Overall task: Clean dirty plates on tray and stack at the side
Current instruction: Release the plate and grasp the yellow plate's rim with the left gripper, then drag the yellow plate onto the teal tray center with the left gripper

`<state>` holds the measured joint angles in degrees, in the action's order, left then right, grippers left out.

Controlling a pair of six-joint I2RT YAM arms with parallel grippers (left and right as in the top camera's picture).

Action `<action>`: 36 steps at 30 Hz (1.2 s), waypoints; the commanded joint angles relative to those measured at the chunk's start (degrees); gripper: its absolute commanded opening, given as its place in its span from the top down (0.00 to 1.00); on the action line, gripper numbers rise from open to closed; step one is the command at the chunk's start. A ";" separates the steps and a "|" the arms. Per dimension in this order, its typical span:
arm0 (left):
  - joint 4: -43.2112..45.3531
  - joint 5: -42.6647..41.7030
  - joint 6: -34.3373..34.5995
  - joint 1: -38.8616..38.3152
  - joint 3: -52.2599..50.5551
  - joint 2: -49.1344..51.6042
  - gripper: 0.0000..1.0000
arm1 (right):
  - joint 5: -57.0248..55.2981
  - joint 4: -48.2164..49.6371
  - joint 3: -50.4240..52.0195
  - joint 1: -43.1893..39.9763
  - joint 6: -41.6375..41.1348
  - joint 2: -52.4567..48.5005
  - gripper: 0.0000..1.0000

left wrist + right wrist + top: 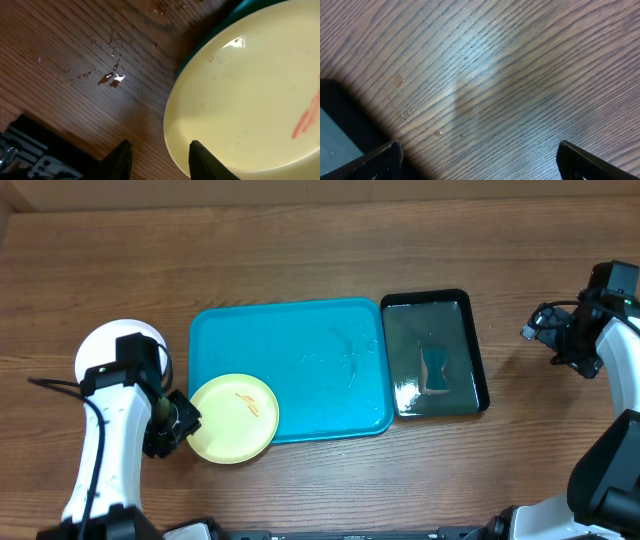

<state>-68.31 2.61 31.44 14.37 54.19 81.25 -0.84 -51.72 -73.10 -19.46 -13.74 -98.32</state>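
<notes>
A pale yellow plate with an orange-red smear lies half on the front-left corner of the turquoise tray and half on the table. My left gripper is at its left rim. In the left wrist view the left gripper is open, one finger over the plate's edge and the other over the wood. A white plate sits on the table left of the tray, partly under my left arm. My right gripper hangs wide open over bare wood, holding nothing.
A glossy black tray holding water and a small bluish object stands just right of the turquoise tray; its corner shows in the right wrist view. Water droplets lie on the wood beside the yellow plate.
</notes>
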 commanded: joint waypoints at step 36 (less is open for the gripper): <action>8.81 -11.08 -3.37 0.28 -0.48 9.38 0.96 | 0.04 0.22 -0.72 -0.15 -0.44 0.02 0.00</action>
<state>-59.92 -2.09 30.59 14.35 50.39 90.13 -0.84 -51.75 -73.10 -19.46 -13.74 -98.32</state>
